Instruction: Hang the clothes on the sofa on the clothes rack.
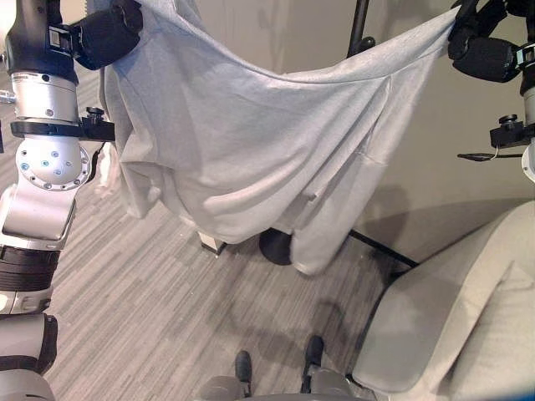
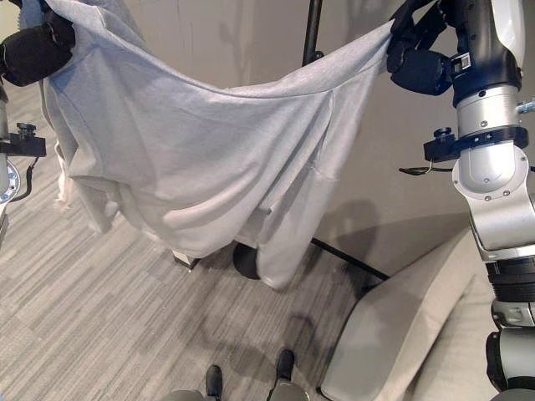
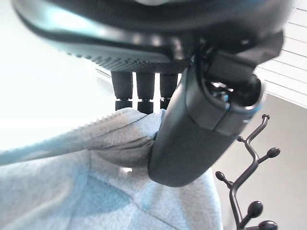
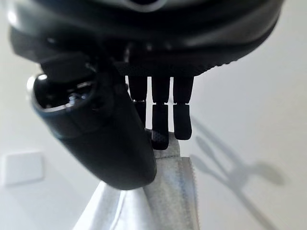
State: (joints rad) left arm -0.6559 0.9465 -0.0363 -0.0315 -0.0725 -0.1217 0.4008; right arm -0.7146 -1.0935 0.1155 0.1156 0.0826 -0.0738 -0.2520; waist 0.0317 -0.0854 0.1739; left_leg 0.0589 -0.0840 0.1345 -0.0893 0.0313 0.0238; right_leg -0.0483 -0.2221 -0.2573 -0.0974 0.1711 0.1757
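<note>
Garment (image 1: 251, 159) strung between your two raised hands: left robot hand (image 1: 109, 35) at upper left, right robot hand (image 2: 418, 63) at upper right. Cloth sags in middle, clear of floor (image 1: 142, 317). Rack pole (image 1: 361, 29) behind garment, rack base (image 1: 276, 247) on floor behind hem. Sofa (image 1: 451, 317) at lower right, before wall (image 1: 468, 167).

- Floor (image 1: 150, 309): grey carpet with a fine streaked pattern; it carries everything standing here.
- Rack base (image 1: 276, 247): dark, round foot resting on the floor, mostly hidden behind the hanging grey garment (image 1: 251, 159).
- Black bar (image 1: 383, 249): thin, lies along the floor, running from the rack base toward the sofa.
- Sofa (image 1: 451, 317): light beige, stands on the floor to the right of the rack base and nearer the camera.
- Bottom corner of something pale: on the floor just left of the rack base; cannot tell what it is.
</note>
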